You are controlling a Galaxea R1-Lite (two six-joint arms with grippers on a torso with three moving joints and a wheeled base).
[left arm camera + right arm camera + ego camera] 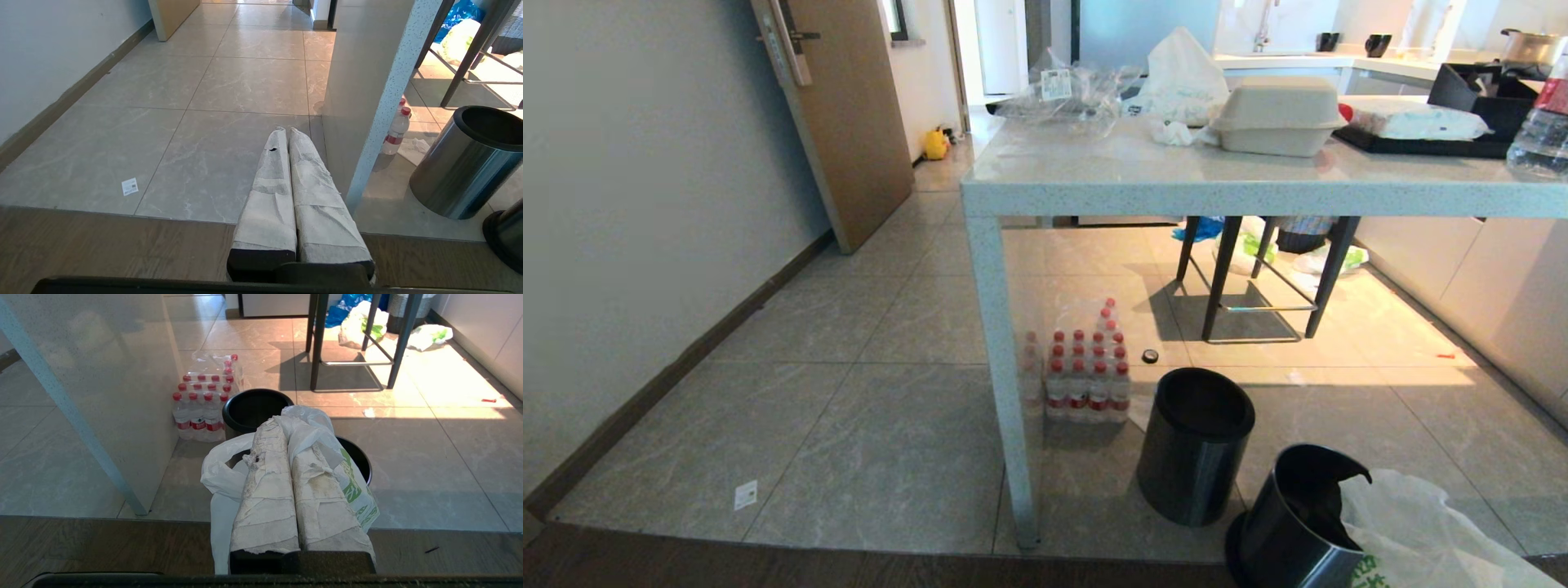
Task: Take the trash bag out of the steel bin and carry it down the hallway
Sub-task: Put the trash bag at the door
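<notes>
My right gripper (286, 428) is shut on the trash bag (355, 490), thin white plastic with green print that runs between and over its cloth-wrapped fingers. The bag hangs above the mouth of the steel bin (363, 459). In the head view the steel bin (1282, 539) stands at the bottom right, with the bag (1421, 523) bulging beside it to the right. My left gripper (286, 130) is shut and empty above the tiles. The hallway (866, 327) of grey tiles runs off to the left along the white wall. Neither gripper shows in the head view.
A second, darker cylinder bin (1194, 445) stands just beyond the steel one. The speckled table leg (1005, 367) and a pack of water bottles (1086, 376) are beside it. A stool (1258, 278) stands under the table. A wooden door (849, 106) stands open by the hallway.
</notes>
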